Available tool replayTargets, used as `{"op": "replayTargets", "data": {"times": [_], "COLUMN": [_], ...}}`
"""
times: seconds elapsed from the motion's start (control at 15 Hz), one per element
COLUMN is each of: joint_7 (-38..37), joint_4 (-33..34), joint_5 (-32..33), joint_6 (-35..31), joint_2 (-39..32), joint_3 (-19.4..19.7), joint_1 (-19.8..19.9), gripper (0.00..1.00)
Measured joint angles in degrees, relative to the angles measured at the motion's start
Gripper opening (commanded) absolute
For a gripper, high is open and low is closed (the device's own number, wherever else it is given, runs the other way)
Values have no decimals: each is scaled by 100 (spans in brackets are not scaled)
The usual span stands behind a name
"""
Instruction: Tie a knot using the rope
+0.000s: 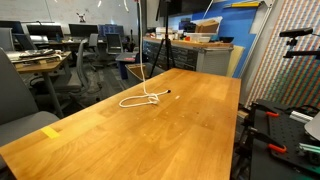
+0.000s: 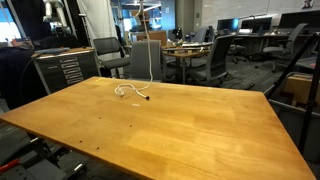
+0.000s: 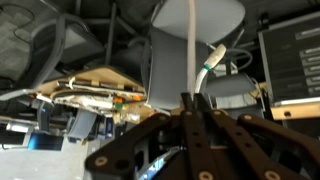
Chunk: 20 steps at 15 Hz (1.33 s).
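Note:
The rope [image 1: 146, 98] is a thin white cord lying in a loose loop with a dark tip on the wooden table [image 1: 170, 140]. In both exterior views one strand of the rope [image 2: 151, 62] rises steeply off the table and leaves the top of the picture. The arm does not show in either exterior view. In the wrist view my gripper [image 3: 190, 98] has its two black fingers pressed together. The rope [image 3: 190, 45] runs straight out from between their tips, so the gripper is shut on the rope.
A piece of yellow tape [image 1: 50, 131] sits near a table corner. Office chairs [image 2: 110, 52] and desks stand behind the table. Black gear with red clamps [image 1: 275, 125] stands beside one long table edge.

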<state>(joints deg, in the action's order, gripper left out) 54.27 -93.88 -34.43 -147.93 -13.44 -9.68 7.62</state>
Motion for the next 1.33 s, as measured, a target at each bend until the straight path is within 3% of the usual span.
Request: {"op": "replayTargets", "data": {"times": [0.47,0.8,1.0,1.07,1.2,1.33], "joint_7": [-1006,-1206,-1214,-1196,-1103,-982], "joint_4": [-389,-757,-972,-1027,-1058,-1056], "joint_5": [2846,4290,4815,4929,5084,5241], "joint_6": [827,1771,2561,2850,3447,4055], "joint_2": [-187,-194,-217,-230,-281,-340], "joint_3": [882,1412,1496,1490,1467,1442], "joint_1": [-48,-1,1,-2,-13,-28], "gripper": [8,8,9,31,38,53]}}
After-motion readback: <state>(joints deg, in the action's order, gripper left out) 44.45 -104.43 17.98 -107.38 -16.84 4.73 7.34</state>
